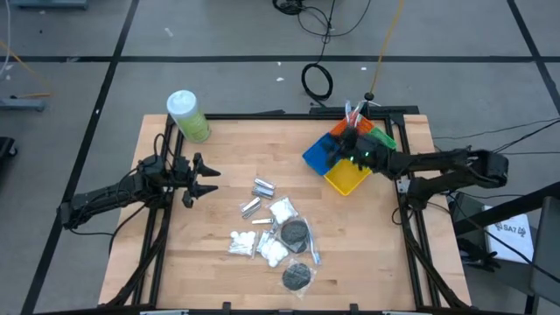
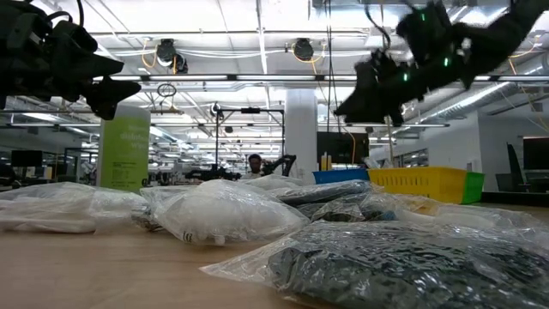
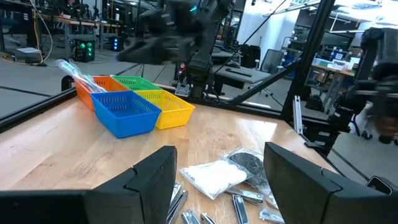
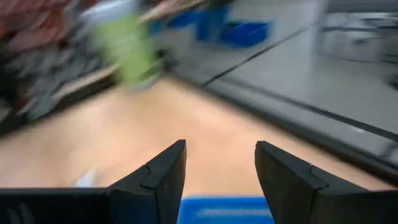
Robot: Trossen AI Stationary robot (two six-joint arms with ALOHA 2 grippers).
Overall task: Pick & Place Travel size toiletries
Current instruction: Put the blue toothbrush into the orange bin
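So far I see only the toothbrushes (image 1: 352, 111) in the baskets (image 1: 347, 180) at upper right, below my right gripper (image 1: 343, 150), spread and empty. Most toiletries (image 1: 276, 232) wait at lower centre; my left gripper (image 1: 210, 180) hovers spread at left.

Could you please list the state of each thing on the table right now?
Left tool: open, empty, beside the pile.
Right tool: open, empty, above the blue basket.
Orange basket: holds toothbrushes.
Yellow basket: looks empty.
Green bottle: upright, capped.
Cotton bags: lying flat.
Nail clippers: lying loose.
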